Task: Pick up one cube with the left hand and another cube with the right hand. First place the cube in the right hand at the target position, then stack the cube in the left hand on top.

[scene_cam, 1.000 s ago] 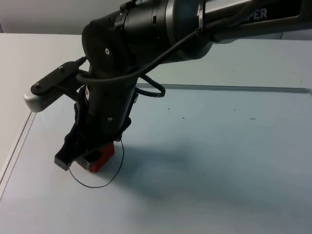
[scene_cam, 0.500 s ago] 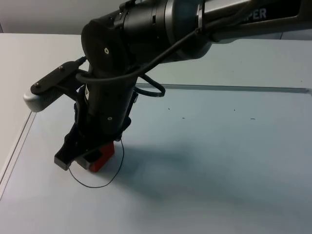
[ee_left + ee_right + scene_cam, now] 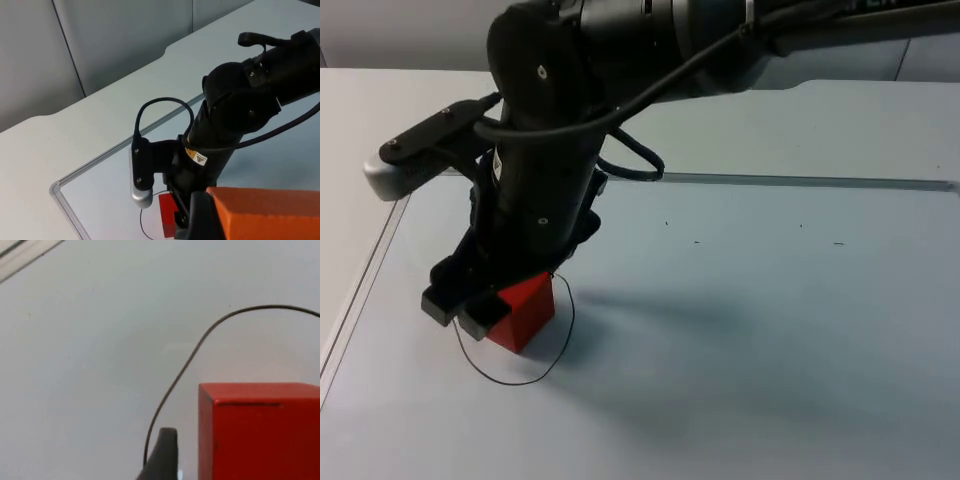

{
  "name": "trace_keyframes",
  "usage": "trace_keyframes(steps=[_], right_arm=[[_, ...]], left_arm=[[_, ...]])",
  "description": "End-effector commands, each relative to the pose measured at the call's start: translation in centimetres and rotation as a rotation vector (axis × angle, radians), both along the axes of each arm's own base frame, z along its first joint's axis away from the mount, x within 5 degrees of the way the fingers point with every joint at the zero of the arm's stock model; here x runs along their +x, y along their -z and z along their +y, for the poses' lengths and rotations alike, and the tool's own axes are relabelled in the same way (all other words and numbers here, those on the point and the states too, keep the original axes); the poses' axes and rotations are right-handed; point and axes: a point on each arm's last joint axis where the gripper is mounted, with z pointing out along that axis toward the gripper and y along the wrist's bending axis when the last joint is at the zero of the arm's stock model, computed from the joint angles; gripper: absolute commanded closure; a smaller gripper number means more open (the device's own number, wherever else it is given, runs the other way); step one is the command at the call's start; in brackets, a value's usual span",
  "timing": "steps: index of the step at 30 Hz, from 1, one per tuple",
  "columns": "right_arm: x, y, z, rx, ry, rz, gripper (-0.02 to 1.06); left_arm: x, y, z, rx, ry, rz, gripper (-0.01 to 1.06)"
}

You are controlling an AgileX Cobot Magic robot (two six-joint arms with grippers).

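A red cube (image 3: pixel 525 310) stands on the table inside a thin black drawn circle (image 3: pixel 520 378). My right gripper (image 3: pixel 460 310) hangs just above and to the left of it, open, its fingers off the cube. In the right wrist view the red cube (image 3: pixel 257 430) stands apart from one black fingertip (image 3: pixel 162 455), with the circle line (image 3: pixel 185 370) curving past. My left gripper (image 3: pixel 260 227) waits off to the side, shut on an orange cube (image 3: pixel 270 210). From there the red cube (image 3: pixel 166 220) shows under the right arm.
The work area is a pale mat with a raised grey border (image 3: pixel 800 181) at the back and a left edge (image 3: pixel 360 290). The right arm's bulk (image 3: pixel 620 60) spans the table's upper middle. A grey partition wall (image 3: pixel 125 40) stands behind.
The right gripper has let go of the red cube and risen a little. More of the cube now shows, and it rests in the circle.
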Motion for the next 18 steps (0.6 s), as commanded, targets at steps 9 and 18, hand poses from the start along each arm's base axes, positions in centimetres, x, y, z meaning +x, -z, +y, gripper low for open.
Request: trace_keyframes(steps=[9, 18], right_arm=[[-0.3, -12.7, -2.0, 0.176, 0.011, -0.178, 0.26], [-2.4, -27.2, -8.8, 0.414, 0.063, -0.415, 0.26]], left_arm=[[-0.1, -0.2, -0.1, -0.039, 0.004, -0.007, 1.05], [0.3, -0.2, -0.4, -0.044, 0.005, -0.003, 1.05]])
